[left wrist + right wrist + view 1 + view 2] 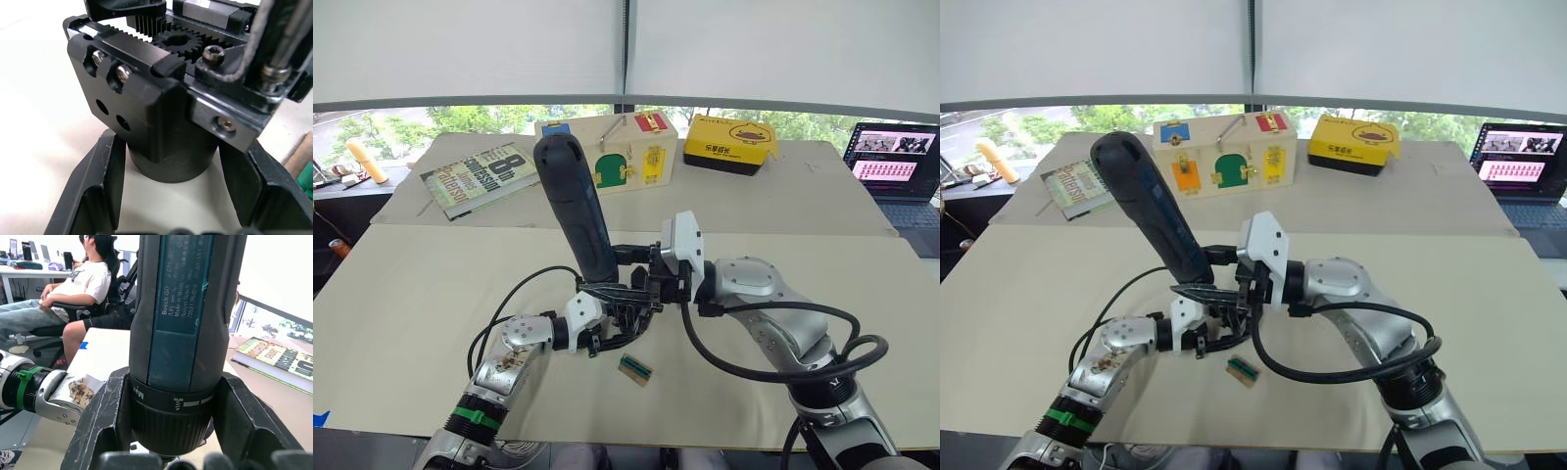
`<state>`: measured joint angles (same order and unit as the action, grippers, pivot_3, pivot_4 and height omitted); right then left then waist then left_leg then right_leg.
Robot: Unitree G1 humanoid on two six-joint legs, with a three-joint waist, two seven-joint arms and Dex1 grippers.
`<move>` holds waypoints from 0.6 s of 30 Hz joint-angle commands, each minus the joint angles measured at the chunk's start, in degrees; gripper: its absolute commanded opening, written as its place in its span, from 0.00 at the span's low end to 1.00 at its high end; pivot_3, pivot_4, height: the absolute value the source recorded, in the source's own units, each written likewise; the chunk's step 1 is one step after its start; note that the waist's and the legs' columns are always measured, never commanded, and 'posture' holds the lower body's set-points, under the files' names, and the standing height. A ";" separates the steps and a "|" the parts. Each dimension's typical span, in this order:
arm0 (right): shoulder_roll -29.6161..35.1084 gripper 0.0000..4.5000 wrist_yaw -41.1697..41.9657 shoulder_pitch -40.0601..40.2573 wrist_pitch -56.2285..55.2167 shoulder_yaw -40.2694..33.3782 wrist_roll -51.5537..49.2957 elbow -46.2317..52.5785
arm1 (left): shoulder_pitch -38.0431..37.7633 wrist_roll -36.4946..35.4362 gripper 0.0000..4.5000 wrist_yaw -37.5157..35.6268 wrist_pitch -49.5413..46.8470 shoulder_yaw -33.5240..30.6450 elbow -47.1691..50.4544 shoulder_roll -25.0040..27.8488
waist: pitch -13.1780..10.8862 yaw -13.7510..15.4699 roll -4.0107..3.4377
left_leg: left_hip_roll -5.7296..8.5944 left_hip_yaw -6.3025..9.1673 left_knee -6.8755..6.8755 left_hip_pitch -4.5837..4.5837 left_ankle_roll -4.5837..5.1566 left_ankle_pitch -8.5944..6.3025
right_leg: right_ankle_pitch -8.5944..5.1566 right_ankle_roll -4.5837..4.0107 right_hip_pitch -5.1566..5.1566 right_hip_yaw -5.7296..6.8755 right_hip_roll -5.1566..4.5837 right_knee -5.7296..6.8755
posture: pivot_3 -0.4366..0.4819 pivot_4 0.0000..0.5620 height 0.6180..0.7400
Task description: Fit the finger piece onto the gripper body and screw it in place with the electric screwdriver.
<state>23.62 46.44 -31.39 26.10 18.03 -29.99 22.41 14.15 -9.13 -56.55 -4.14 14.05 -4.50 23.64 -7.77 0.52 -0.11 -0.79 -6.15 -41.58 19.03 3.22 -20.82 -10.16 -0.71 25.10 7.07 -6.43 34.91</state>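
- Right now the left gripper is holding the gripper body low over the counter, in the middle. Its two fingers are sitting close on both sides of the round bottom part, so the body looks like it is being kept still for the screw.
- The right gripper is squeezing the electric screwdriver near its lower end, with a finger on each side. The tool is leaning, fat end up and tip down by the gripper body, likely so the bit can reach a screw.
- The finger piece is lying on the counter, just in front of the grippers.
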 commanded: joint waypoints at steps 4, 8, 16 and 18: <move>2.18 0.42 0.41 1.99 1.61 2.46 5.26 -4.23 | -1.77 0.75 0.50 -0.75 -1.48 1.51 -0.78 0.88 | 0.00 0.02 0.00 | 0.00 0.01 0.02 0.01 0.00 0.00 | 0.00 0.00 0.00 -0.01 -0.01 -0.01 | 0.48 0.27 1.00; 2.57 0.42 1.41 2.65 0.97 2.81 5.51 -4.45 | -1.99 0.74 0.50 -0.80 -1.47 1.55 -0.59 1.02 | 0.00 0.02 0.00 | 0.00 0.02 0.05 0.01 0.01 0.00 | 0.00 0.00 0.00 -0.01 -0.02 -0.04 | 0.48 0.27 1.00; 3.63 0.42 2.94 4.56 -2.28 2.92 7.61 -7.73 | -2.67 0.55 0.50 -0.96 -1.83 1.44 0.31 1.56 | 0.15 0.01 0.06 | 0.01 0.02 0.43 -0.09 -0.02 0.01 | -0.03 -0.03 -0.02 0.00 -0.01 -0.19 | 0.48 0.27 1.00; 3.77 0.42 3.05 4.81 -3.48 2.88 8.26 -8.89 | -2.67 0.51 0.50 -0.89 -1.96 1.46 0.45 1.58 | 0.17 0.00 0.06 | 0.01 0.01 0.60 -0.20 -0.06 0.04 | -0.04 -0.04 -0.08 0.01 0.00 -0.27 | 0.48 0.27 1.00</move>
<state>24.15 49.81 -29.76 20.42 19.24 -28.34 21.48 13.36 -9.13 -56.43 -4.15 14.16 -3.64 24.12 -7.60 0.52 -0.05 -0.78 -6.15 -40.95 18.80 3.14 -20.78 -10.19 -0.75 25.00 7.08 -6.43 34.62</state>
